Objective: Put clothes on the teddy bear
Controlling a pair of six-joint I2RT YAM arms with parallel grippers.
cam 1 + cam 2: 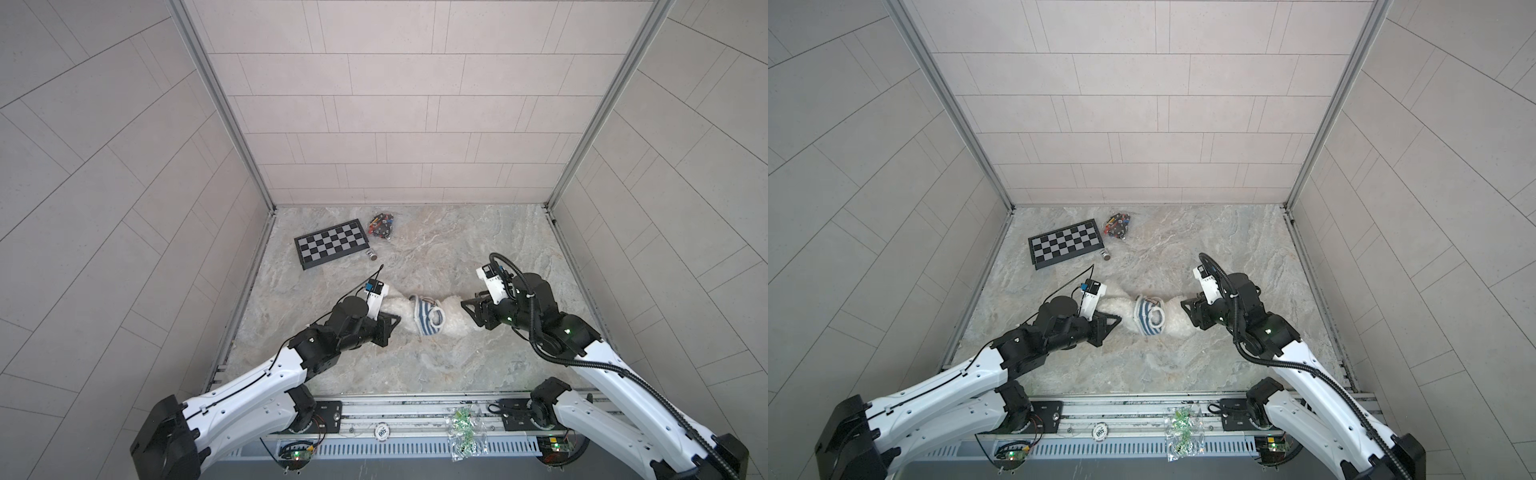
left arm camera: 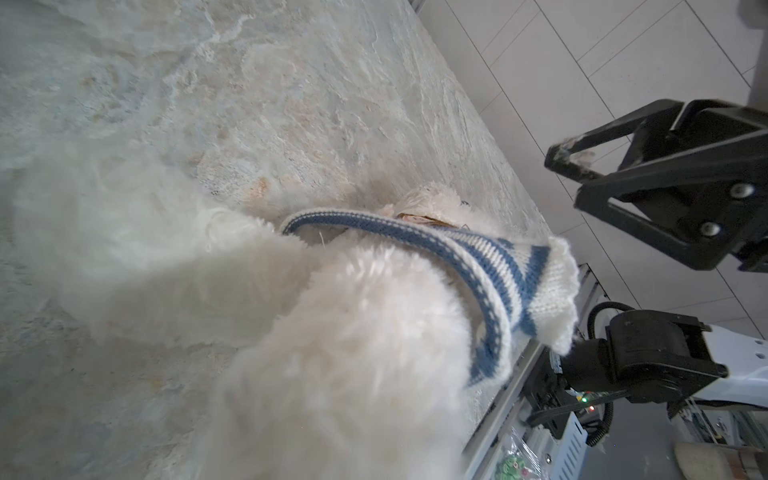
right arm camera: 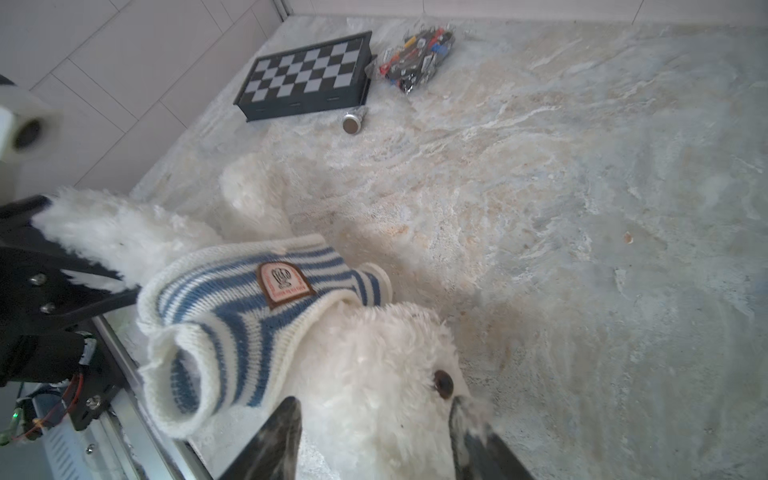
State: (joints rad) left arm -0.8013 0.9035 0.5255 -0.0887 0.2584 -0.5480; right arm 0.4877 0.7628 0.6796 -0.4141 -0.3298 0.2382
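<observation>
The left hand clamps a limb of the white fluffy plush teddy bear, anchoring it. The right hand, jaws apart astride its head, is likely placed to grip the blue-striped knitted shirt.

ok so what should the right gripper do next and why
Probably shift the right gripper, open astride the head of the teddy bear, to the empty sleeve and pinch its cuff. The striped shirt sits bunched round the body with that sleeve limp, and the left gripper is shut on a limb, anchoring the bear.
</observation>
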